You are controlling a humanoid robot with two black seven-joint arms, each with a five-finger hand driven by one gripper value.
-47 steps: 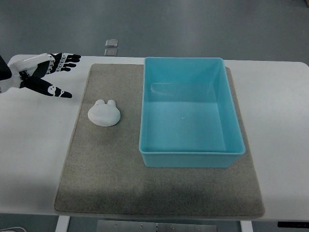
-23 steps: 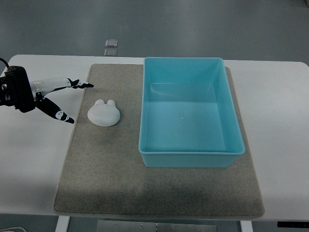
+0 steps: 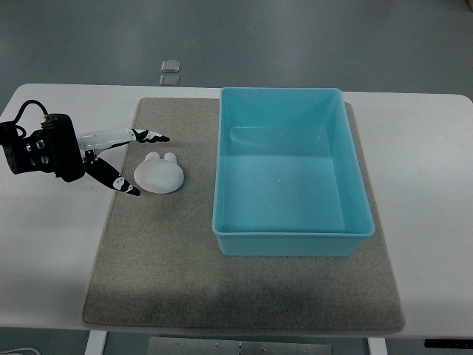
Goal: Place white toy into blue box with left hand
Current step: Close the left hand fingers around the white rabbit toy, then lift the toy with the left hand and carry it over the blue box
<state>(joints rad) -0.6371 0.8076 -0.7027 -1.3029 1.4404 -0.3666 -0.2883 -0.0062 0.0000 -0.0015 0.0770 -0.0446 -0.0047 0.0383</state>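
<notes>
Just right of your left hand (image 3: 111,155), the white bunny toy (image 3: 159,174) sat only partly between its spread, empty fingers (image 3: 122,185).

Left hand (image 3: 111,159) reaches in from the left, fingers (image 3: 140,136) spread.

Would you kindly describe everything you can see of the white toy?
The white toy is a smooth, matte, rounded lump with two small ear-like bumps on its far edge, like a rabbit's head. It lies flat on the grey mat, left of the blue box and apart from it. The left hand only partly brackets it with spread fingers, not visibly touching.
</notes>
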